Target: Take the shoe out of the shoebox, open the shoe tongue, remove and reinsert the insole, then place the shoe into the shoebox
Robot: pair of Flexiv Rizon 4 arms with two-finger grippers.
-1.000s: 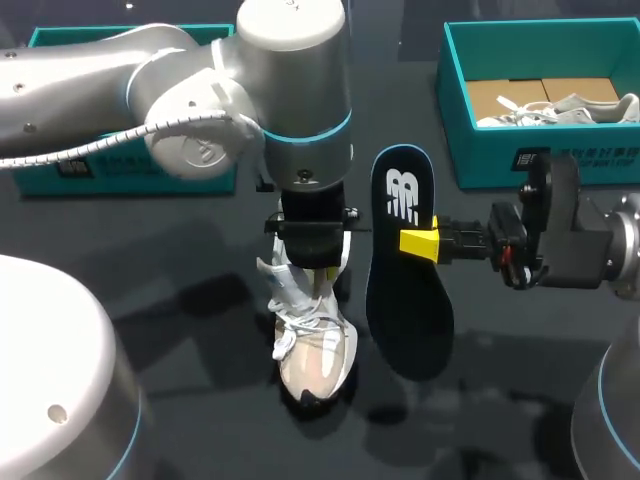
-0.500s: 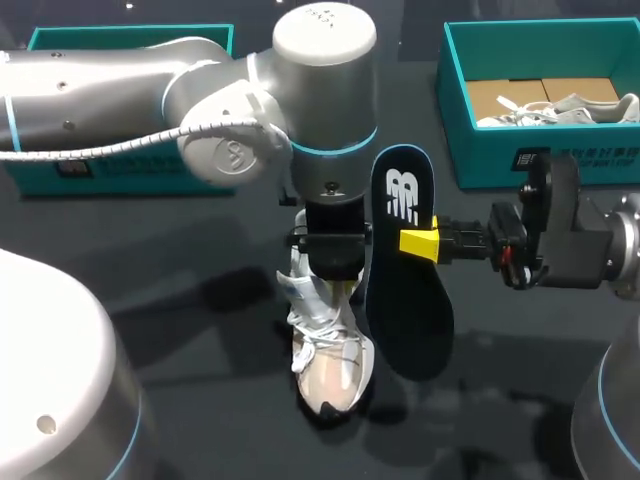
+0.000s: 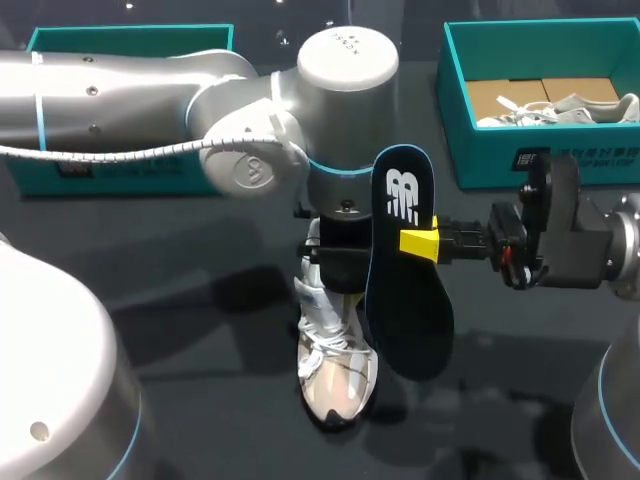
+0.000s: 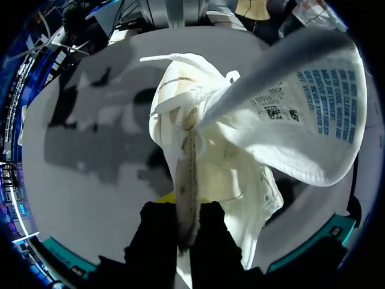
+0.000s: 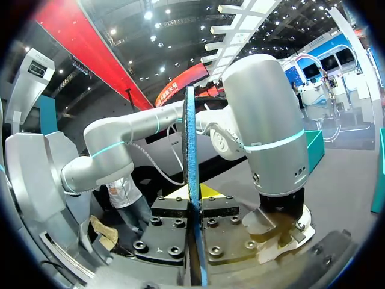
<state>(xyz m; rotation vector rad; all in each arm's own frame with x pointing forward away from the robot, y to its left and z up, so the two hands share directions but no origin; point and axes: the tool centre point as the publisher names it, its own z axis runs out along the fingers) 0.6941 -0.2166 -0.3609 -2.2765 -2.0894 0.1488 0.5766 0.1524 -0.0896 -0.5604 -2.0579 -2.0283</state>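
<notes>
A pale shoe (image 3: 335,365) rests sole-down near the middle of the dark surface (image 3: 200,330), its collar clenched in the left pincer (image 3: 340,268), the toe pointing toward the near edge. Seen from the left wrist, the collar's rim runs between the black fingers and the tongue is folded wide open. Just beside the shoe, on its right, the dark insole (image 3: 405,280) is held on edge, grasped at mid-length by the right pincer (image 3: 422,243). At the far right stands the teal shoebox (image 3: 480,160), open, holding brown card and a second shoe (image 3: 575,106), white. A teal box (image 3: 130,38) sits at the far left, mostly hidden behind the left arm (image 3: 150,90). Bare surface lies left of the shoe and between it and the shoebox.
</notes>
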